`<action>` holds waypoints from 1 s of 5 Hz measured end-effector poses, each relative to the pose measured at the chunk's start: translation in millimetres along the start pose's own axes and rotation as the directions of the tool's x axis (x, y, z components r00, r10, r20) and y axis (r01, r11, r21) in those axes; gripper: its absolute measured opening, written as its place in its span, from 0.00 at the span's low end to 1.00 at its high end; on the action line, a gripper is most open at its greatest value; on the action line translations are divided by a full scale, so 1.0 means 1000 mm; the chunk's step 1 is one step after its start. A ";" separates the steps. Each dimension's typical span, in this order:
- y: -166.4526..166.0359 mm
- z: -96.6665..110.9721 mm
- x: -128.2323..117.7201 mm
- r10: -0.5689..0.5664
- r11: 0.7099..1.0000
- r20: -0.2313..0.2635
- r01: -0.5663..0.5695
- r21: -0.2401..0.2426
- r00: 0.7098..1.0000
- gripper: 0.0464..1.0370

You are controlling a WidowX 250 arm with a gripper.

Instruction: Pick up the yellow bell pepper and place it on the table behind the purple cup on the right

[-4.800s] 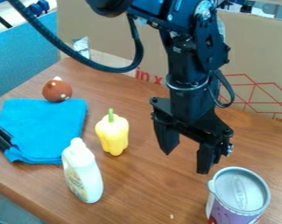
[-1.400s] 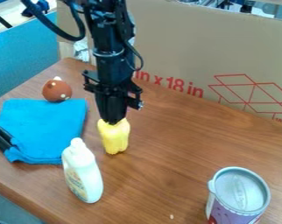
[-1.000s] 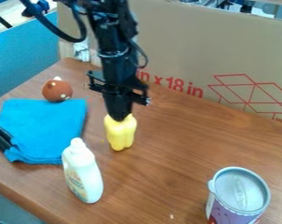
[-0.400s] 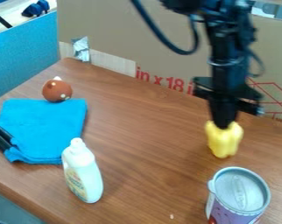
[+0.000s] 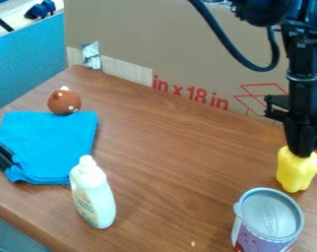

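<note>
The tool (image 5: 301,151) is closed on the top of one yellow pepper (image 5: 297,172), at the right of the counter (image 5: 174,172), just behind one can (image 5: 271,216) with a printed purple label (image 5: 261,242). Well to the left stands one white bottle (image 5: 94,197), its label (image 5: 86,204) too small to read. Two black sticks (image 5: 6,151) lie on one blue cloth (image 5: 56,140), beside one brown ball (image 5: 64,102). Red print (image 5: 191,95) marks the cardboard (image 5: 168,39) behind.

Arm (image 5: 307,59): black, segmented | Joint housing (image 5: 263,10): rounded, black | Cable (image 5: 235,47): thick, dark, looped | Wrist collar (image 5: 305,77): narrow, grey-edged ring | Pincer (image 5: 303,151): black, angular mounting bracket (image 5: 279,104), tapered tip
</note>
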State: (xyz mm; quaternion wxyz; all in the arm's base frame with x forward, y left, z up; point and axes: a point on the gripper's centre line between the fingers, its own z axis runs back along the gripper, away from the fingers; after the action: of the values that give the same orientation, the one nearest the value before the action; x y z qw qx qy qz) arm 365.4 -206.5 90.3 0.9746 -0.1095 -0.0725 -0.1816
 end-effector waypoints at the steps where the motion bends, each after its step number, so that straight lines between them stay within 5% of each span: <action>1: -0.002 0.000 0.001 0.017 0.998 -0.047 -0.015 0.058 0.999 0.09; 2: 0.006 -0.001 -0.006 0.085 0.994 -0.070 -0.080 0.081 0.994 0.28; 4: 0.016 0.020 -0.025 0.149 0.987 0.056 -0.153 0.060 0.987 0.87; 5: 0.015 0.045 -0.034 0.149 0.985 0.121 -0.158 0.068 0.981 0.97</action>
State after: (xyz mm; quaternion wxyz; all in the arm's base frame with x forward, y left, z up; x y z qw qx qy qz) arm 335.2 -171.1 125.0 0.9834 -0.0874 -0.1270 -0.0961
